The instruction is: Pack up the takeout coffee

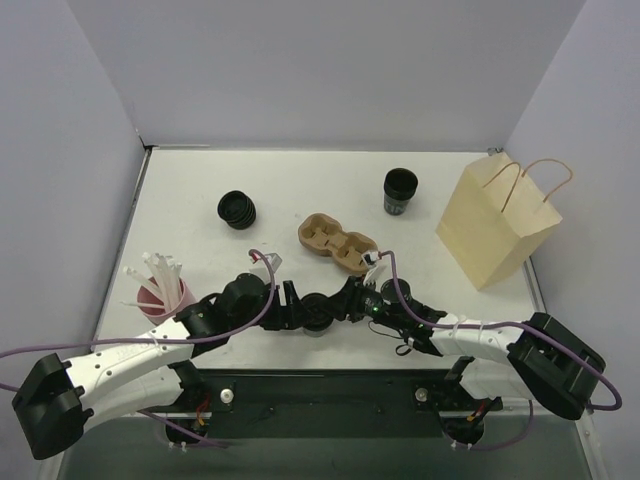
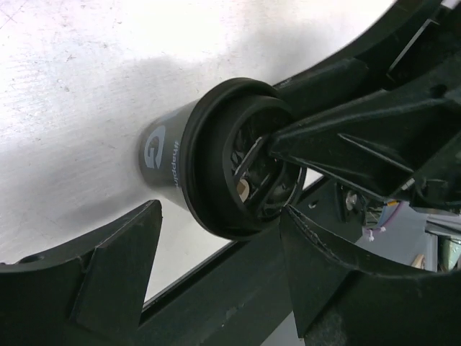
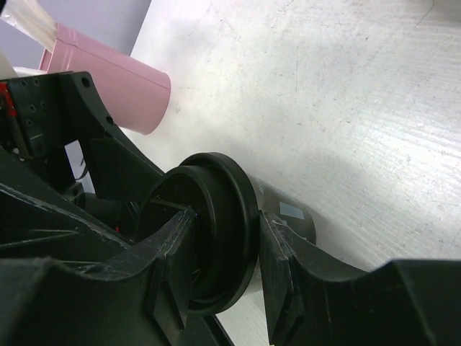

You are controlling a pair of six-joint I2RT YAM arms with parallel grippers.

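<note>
Item: takeout coffee (image 2: pixel 164 155), near the bench's (image 1: pixel 320 185) front edge, apart from the pulp carrier (image 1: pixel 338 243). I am clamping its lid rim (image 3: pixel 239 193) in the right end effector (image 3: pixel 225 216); the left end effector (image 2: pixel 216 216) is hanging wide open, touching nothing. I am planning a slow, upright lift, lest the lid pop off.

White scuffed table (image 1: pixel 300 190) between plain pale-grey walls (image 1: pixel 330 70)

Arm links (image 1: pixel 120 368) white, probably plastic; black joints (image 1: pixel 245 298); purple cables (image 1: pixel 490 323).
</note>
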